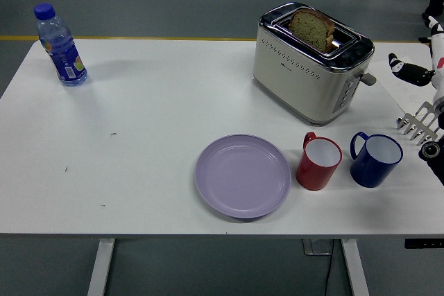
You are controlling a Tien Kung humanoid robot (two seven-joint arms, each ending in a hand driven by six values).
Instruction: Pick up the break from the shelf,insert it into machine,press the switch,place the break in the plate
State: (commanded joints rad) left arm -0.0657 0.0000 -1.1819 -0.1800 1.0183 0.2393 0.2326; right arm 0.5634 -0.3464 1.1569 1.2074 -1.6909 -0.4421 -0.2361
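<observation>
Nearest the front edge of the white tabletop [139, 171] there's a lilac plate [242, 175], sitting bare a bit right of centre. Just right of it is a red mug [319, 161] with its handle pointing far-left, and right beside that a blue mug [375, 159], handle to the left as well; the two mugs are close but don't seem to touch. Over at the right edge the robot's right hand [424, 95] pokes into view, mostly cut off by the frame: you can see some white and black bits beside a little metal comb-like rack standing on the table near the blue mug. It's holding nothing as far as I can see, but whether the fingers are spread or clenched, honestly can't tell from this angle. Further back sits the cream and chrome toaster [312, 64], lever knob sticking out on its right end, not far from the hand but not touching it. The slice of bread [311, 28] stands popped up out of the slot, its top half clear of the chrome. Way over in the far left corner stands a blue-capped water bottle [61, 47], upright, well apart from everything else.
</observation>
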